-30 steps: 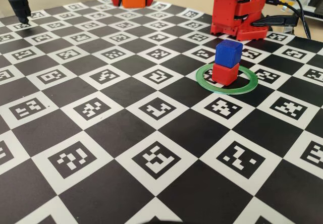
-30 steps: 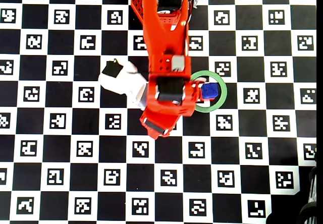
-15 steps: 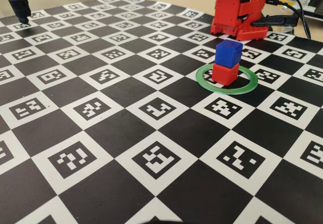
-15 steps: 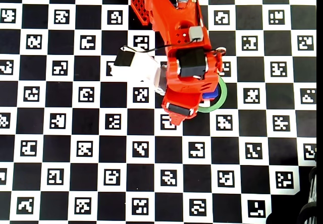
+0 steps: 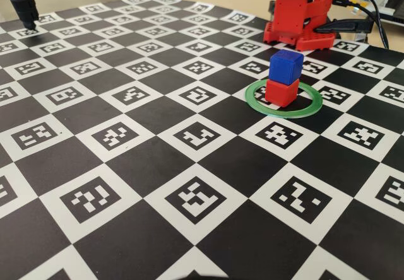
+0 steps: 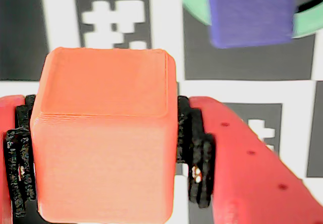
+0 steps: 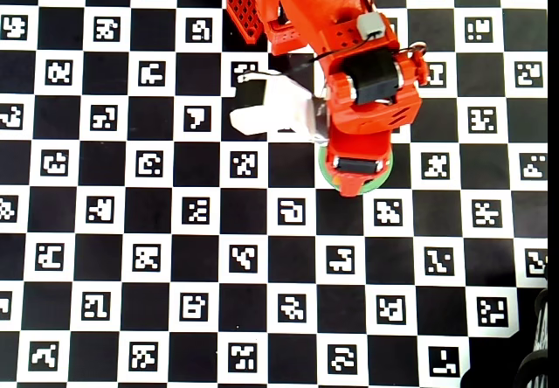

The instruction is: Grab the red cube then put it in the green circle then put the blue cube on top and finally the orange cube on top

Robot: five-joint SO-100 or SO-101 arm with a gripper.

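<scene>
In the wrist view my gripper (image 6: 106,158) is shut on the orange cube (image 6: 103,118), which fills the space between the black-padded red jaws. It is held above the board. The blue cube (image 5: 286,66) sits on top of the red cube (image 5: 281,92) inside the green circle (image 5: 252,97). In the wrist view the blue cube (image 6: 251,12) and part of the green circle (image 6: 194,2) lie ahead at the upper right. In the overhead view the arm (image 7: 362,100) hides the stack, and only the ring's edge (image 7: 325,171) shows.
The board is a black-and-white checker mat with printed markers. The red robot base (image 5: 297,15) stands just behind the ring. Cables (image 5: 366,15) lie at the far right. A black stand (image 5: 24,5) is at the far left corner.
</scene>
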